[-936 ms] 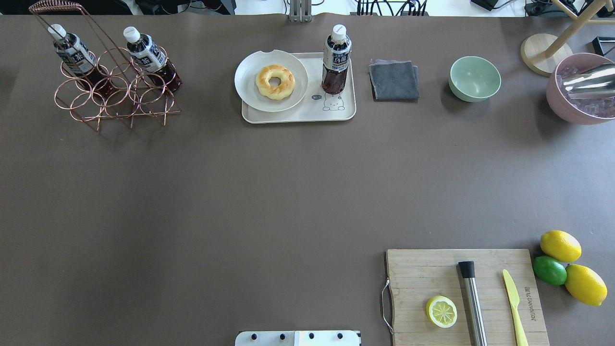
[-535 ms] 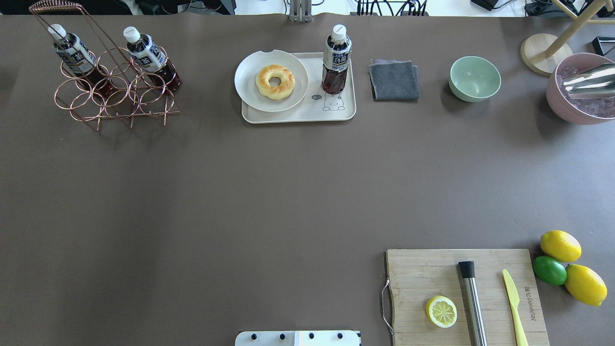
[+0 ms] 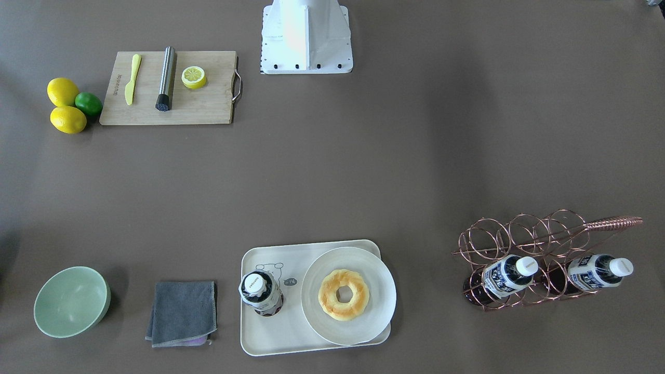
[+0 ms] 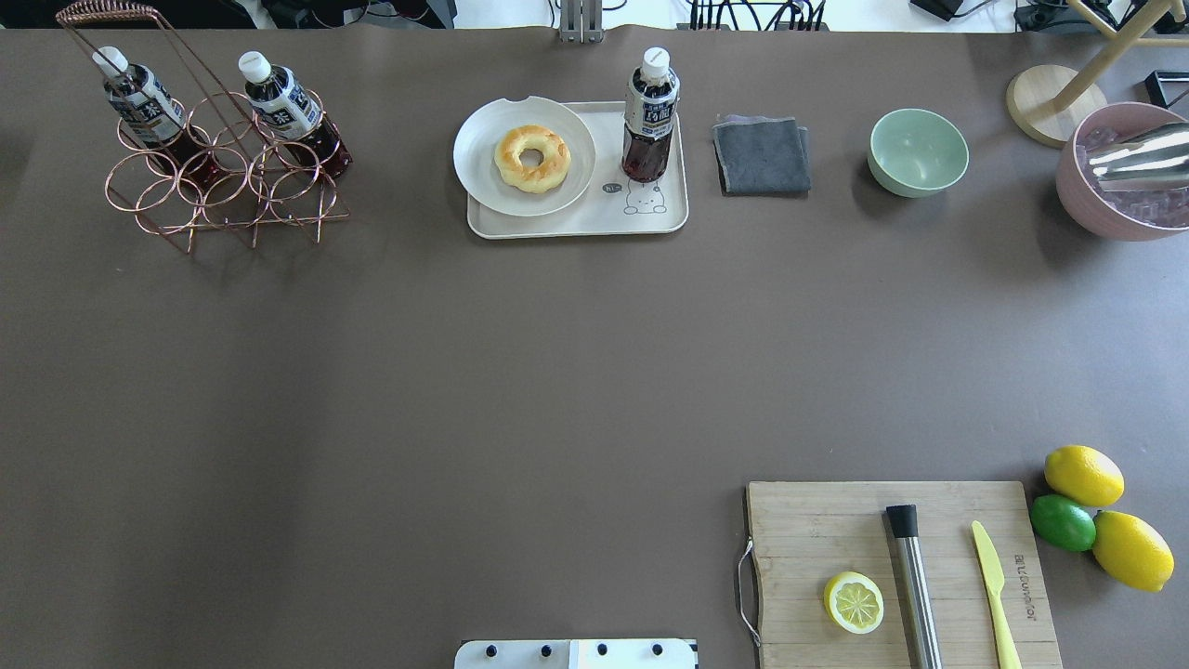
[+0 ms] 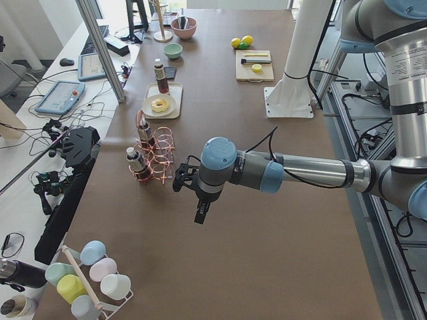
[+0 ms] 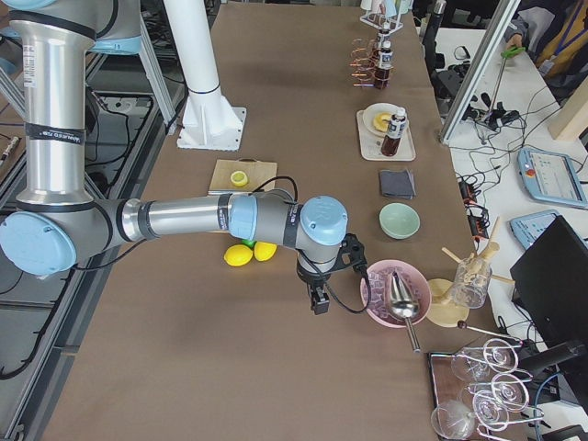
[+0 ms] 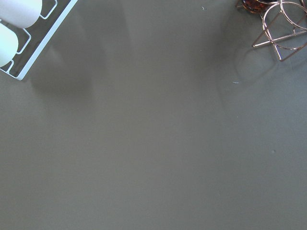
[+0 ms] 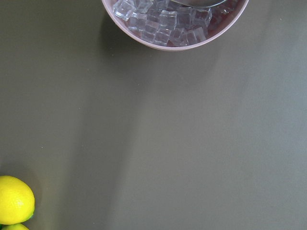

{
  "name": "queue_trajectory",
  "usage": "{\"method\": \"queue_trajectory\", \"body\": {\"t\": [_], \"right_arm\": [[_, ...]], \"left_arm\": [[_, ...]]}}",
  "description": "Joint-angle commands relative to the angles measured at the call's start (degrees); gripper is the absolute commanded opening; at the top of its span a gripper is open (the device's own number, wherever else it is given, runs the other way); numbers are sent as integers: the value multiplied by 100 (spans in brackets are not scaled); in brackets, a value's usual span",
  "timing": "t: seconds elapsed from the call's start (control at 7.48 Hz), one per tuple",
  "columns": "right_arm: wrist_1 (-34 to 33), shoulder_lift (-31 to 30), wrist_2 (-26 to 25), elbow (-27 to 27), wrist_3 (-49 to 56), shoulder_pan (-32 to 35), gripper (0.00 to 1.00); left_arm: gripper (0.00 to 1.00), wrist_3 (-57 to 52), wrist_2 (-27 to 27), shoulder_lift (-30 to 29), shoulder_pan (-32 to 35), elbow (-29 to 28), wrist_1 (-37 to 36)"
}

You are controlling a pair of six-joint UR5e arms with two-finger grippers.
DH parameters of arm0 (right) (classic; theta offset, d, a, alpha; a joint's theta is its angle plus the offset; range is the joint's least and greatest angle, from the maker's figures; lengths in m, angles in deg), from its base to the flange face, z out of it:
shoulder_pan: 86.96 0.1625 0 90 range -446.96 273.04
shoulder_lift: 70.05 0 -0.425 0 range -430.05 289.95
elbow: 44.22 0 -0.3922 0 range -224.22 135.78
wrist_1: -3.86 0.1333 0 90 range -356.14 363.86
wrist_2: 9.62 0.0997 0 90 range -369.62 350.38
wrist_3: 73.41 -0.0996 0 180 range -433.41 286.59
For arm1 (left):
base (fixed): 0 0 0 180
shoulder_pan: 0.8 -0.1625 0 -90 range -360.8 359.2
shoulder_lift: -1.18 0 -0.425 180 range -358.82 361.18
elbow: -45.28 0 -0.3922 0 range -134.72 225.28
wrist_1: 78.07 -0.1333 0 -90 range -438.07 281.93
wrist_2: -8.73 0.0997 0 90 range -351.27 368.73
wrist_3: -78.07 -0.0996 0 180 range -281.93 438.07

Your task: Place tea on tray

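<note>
Tea bottle, clear plastic with white cap and navy label (image 4: 650, 116), stands upright on the cream rectangular tray (image 4: 576, 228); probably light, rigid, slick, best held mid-label. Left end effector (image 5: 200, 215) and right end effector (image 6: 318, 301): spread or pressed together, cannot tell

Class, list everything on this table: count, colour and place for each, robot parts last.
tea: 3 bottles, reddish-brown, white caps; one upright on tray, two in rack.
tray: 1, cream, far middle.
plate: 1, white, on tray.
doughnut: 1, golden, on plate.
rack: 1, copper wire, far left.
cloth: 1, grey, right of tray.
green bowl: 1, beside cloth.
pink bowl: 1, far right; holds ice and steel scoop.
cutting board: 1, wooden, near right; holds lemon half, steel rod, yellow knife.
lemons: 2, yellow; lime: 1, green; right of board.
left gripper, right gripper: dark, above the table's ends; open or shut unclear.
</note>
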Motion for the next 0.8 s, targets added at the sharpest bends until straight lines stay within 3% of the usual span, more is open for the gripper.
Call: {"method": "queue_trajectory", "body": {"t": [0.0, 0.13, 0.67], "right_arm": [[862, 5, -28, -682, -29, -54, 100], [1224, 5, -11, -817, -142, -63, 100], [1228, 5, -2, -809, -196, -72, 100]], "left_arm": [[98, -18, -7, 44, 11, -38, 2], [98, -26, -7, 96, 11, 6, 11], [98, 0, -16, 27, 11, -2, 2]]}}
